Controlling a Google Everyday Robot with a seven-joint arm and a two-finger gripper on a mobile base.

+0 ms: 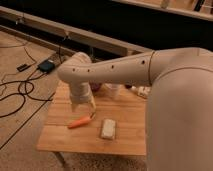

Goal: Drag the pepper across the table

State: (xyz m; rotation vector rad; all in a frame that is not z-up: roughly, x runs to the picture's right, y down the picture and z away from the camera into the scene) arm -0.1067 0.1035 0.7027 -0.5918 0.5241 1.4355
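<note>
The pepper (80,122), slim and orange, lies on the light wooden table (65,141) left of centre, its darker tip pointing right. My gripper (84,107) hangs from the white arm directly above the pepper's right end, its fingers spread and pointing down at the tabletop. It is open, and nothing shows between the fingers. Whether a fingertip touches the pepper I cannot tell.
A white rectangular block (108,128) lies just right of the pepper. Small items stand along the table's back edge, including a white cup (113,90). The big white arm (175,100) covers the table's right side. Cables (20,92) and a dark box (46,66) lie on the floor at left.
</note>
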